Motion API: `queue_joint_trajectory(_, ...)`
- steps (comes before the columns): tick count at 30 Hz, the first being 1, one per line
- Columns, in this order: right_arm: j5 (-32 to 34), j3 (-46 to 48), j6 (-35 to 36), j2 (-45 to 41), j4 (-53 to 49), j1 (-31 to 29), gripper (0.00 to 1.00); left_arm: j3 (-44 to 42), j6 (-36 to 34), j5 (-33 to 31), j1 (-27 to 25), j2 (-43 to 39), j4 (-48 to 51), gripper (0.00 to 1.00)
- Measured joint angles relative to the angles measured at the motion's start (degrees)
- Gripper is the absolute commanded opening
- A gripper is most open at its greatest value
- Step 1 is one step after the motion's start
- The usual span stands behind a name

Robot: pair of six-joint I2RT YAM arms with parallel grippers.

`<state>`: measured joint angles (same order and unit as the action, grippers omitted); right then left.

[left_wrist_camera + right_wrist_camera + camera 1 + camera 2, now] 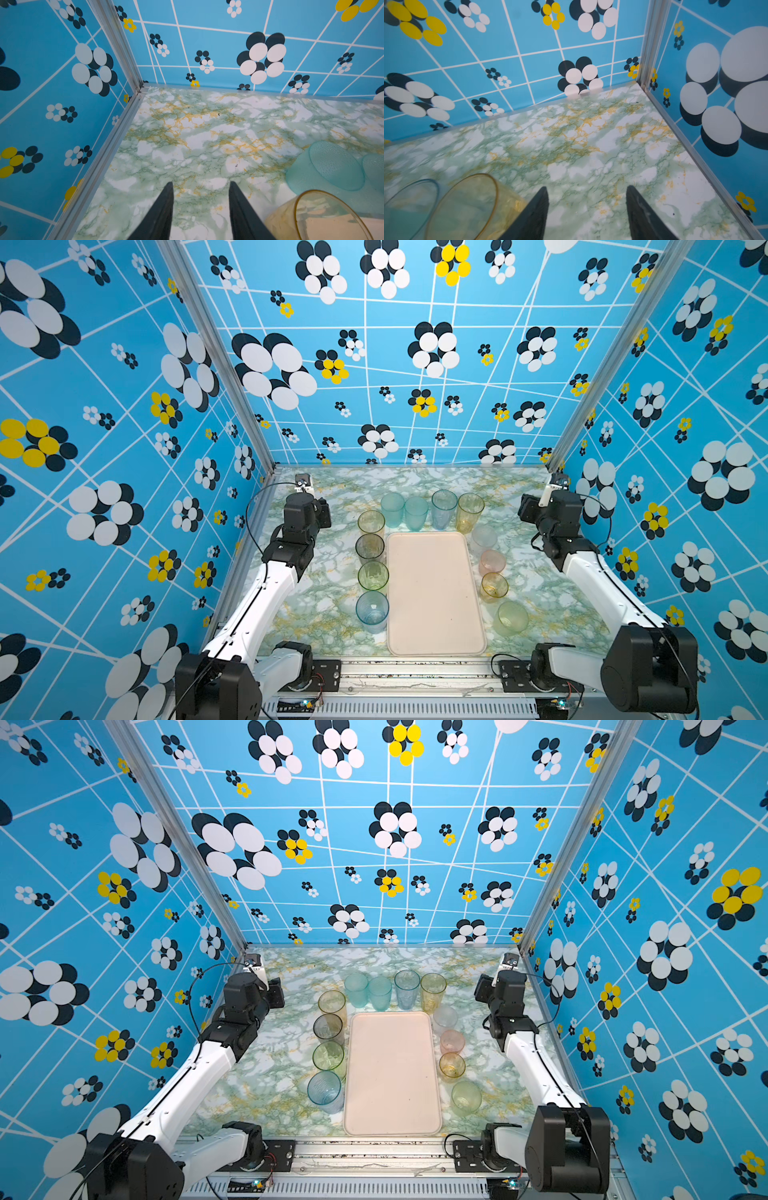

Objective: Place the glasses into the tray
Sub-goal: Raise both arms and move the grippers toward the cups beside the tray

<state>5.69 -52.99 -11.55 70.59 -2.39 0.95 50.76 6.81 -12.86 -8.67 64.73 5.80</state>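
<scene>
Black fingers (160, 214) of the left end effector (201, 182) are held spread, with only bare worktop (207, 135) between them. A yellow glass (311, 218) is seen just beside one finger, untouched, and a teal glass (324, 166) is seen past it. The right end effector (586, 187) is likewise spread over bare worktop, with nothing pinched. An amber glass (467, 207) is stood close against one finger, though contact cannot be told, and a blue glass (409, 203) is beside that.

In a top view the left arm (266, 593) is stretched toward the far left corner of the worktop, and the right arm (590, 572) toward its far right corner. The cream tray is laid flat, lengthwise.

All twelve glasses are stood upright on the worktop around the tray, outside its rim. Behind the tray a row is formed by the teal glass, a second teal glass (416, 511), the blue glass and the amber glass. Left of the tray, from far to near, are lined the yellow glass, a grey glass (369, 547), a green glass (373, 576) and a ribbed blue glass (372, 610). Right of the tray, from far to near, are set a whitish glass (484, 537), a pink glass (493, 562), a short amber glass (494, 585) and a pale green glass (511, 617).
</scene>
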Motion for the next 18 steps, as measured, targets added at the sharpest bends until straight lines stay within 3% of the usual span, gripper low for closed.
queue_joint_trajectory(8,-10.14,-6.86,-4.81,1.79,-25.64,-0.02,0.41,9.99,1.18,1.53,-2.73,7.61,8.79,0.35)
queue_joint_trajectory(14,-11.96,-7.72,-6.12,4.90,-34.82,-1.49,0.41,11.67,1.16,2.32,-5.79,10.40,12.13,0.34)
queue_joint_trajectory(18,-12.07,-9.64,-6.45,7.85,-36.61,-4.00,0.35,12.24,1.16,3.48,-6.45,11.06,12.72,0.34)
